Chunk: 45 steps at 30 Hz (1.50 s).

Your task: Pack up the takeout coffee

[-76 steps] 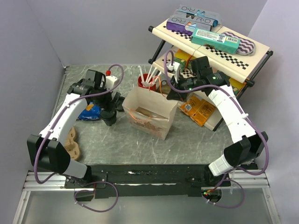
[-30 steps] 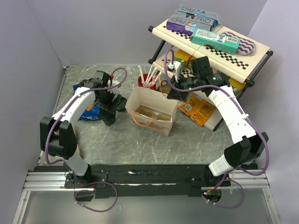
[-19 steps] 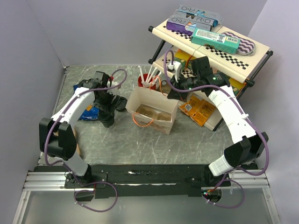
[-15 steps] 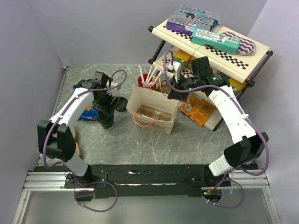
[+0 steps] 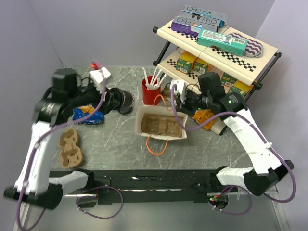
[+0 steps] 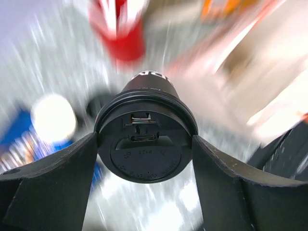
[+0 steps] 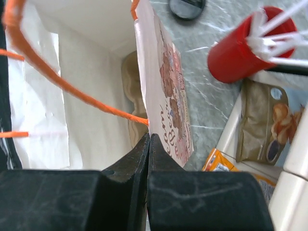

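Note:
The takeout coffee, a dark cup with a black lid, is held off the table, tipped on its side, left of the paper bag. My left gripper is shut on it, its fingers pressing the lid's rim from both sides. The white paper bag stands open in the middle with a brown cup carrier inside. My right gripper is shut on the bag's back wall at its top edge, seen from above at the right gripper.
A red cup with white straws stands just behind the bag. A blue snack bag and a second cardboard carrier lie at the left. A checkered two-tier shelf with boxes and snack packs fills the back right.
My left arm has lifted the cup off the table and swung it up towards the bag. My right gripper has drawn the bag nearer, so its mouth faces up.

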Tool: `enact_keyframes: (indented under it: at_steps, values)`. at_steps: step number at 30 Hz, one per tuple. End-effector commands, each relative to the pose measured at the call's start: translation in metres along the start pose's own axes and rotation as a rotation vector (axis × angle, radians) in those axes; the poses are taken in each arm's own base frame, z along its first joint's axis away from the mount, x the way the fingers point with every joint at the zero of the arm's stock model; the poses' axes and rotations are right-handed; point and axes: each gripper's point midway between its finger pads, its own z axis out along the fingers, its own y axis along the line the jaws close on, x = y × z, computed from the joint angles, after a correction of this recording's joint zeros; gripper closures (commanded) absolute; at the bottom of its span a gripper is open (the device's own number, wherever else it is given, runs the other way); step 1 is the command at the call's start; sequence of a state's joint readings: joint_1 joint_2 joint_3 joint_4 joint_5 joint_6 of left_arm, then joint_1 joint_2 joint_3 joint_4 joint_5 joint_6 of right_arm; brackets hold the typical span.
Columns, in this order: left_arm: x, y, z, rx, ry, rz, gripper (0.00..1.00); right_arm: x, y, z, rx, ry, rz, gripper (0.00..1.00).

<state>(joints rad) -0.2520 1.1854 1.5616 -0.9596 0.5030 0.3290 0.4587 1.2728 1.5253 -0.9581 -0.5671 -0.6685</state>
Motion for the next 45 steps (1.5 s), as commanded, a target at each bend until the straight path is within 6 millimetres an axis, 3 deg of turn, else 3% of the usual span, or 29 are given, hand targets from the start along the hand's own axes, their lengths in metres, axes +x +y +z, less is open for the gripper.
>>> enact_keyframes:
  at_steps: [1, 7, 12, 16, 22, 29, 36, 40, 45]
  values:
    - [-0.086, -0.044, -0.05, 0.135, -0.36, 0.224, 0.99, -0.002, 0.015, -0.001, 0.01, 0.005, -0.122, 1.0]
    - [-0.115, -0.072, -0.08, 0.258, -0.41, 0.291, 0.99, 0.004, 0.011, 0.004, 0.039, 0.018, -0.037, 1.0]
    - [-0.11, -0.097, -0.09, 0.346, -0.421, 0.338, 0.99, -0.005, 0.005, 0.002, 0.052, -0.009, 0.029, 1.0]
    - [-0.087, -0.109, -0.069, 0.403, -0.354, 0.371, 0.99, -0.016, 0.008, -0.002, 0.024, -0.046, 0.022, 1.0]
    - [-0.082, -0.139, -0.039, 0.466, -0.328, 0.541, 0.99, -0.026, 0.007, -0.005, 0.022, -0.068, 0.022, 1.0]
    - [-0.07, -0.134, 0.009, 0.402, -0.213, 0.711, 0.99, -0.033, 0.01, -0.012, 0.018, -0.091, 0.012, 1.0]
    - [-0.064, -0.138, 0.034, 0.375, -0.153, 0.878, 0.99, -0.035, 0.019, -0.019, 0.018, -0.11, -0.02, 1.0]
    - [-0.053, -0.155, 0.047, 0.414, -0.109, 0.957, 0.99, -0.037, 0.019, -0.019, 0.022, -0.115, -0.018, 1.0]
    - [-0.032, -0.16, 0.06, 0.426, -0.059, 1.0, 0.99, -0.031, 0.008, -0.015, 0.084, -0.098, 0.027, 1.0]
